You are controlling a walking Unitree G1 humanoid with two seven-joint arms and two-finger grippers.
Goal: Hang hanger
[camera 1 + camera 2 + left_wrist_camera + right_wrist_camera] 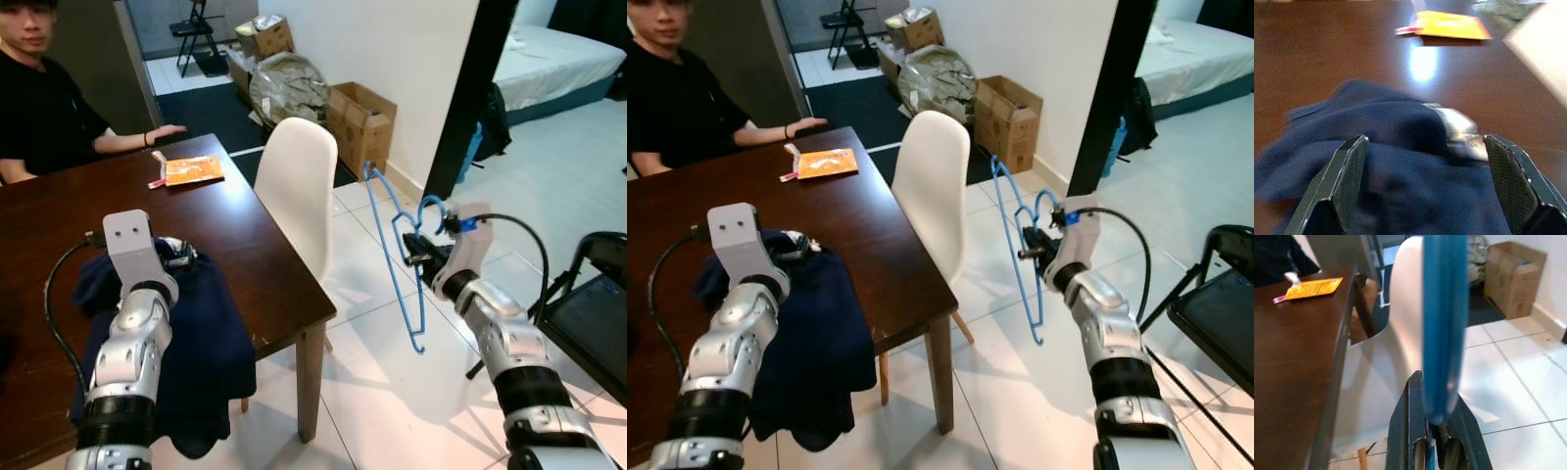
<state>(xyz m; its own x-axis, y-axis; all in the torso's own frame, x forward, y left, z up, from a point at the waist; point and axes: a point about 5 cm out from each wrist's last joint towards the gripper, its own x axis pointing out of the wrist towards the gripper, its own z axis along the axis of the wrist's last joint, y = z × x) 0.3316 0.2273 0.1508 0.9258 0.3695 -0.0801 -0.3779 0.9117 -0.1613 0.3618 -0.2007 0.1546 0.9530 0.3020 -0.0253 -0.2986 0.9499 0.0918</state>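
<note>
Hanger: your right pincer point(419, 257) is clamped on the blue hanger point(395, 250), held out over the tiled floor point(392, 392) to the right of the tabletop point(235, 225), just beyond the white chair point(299, 191).
Garment: a dark navy garment point(201, 343) lies heaped on the near right part of the tabletop and spills over its near edge.
Left pincer: your left pincer point(1425, 181) hovers with its fingers spread wide just above the garment, gripping nothing.
Risk, grip: you hold the hanger on a thin bar, so I judge it could twist or slip out if you swing the arm fast.
Risk, chair: the hanger hangs close to the chair back; a move leftward toward the garment may catch it there.
Risk, garment: much of the cloth already droops off the edge, so a careless tug could drag the whole heap to the floor.
Risk, person: a person point(44, 108) sits at the far left of the tabletop with a hand point(162, 132) resting on it; keep your sweeps short.
Count: one hanger, one garment, one white chair, one orange packet point(191, 169) on the far part of the tabletop, one person, two pincers.
</note>
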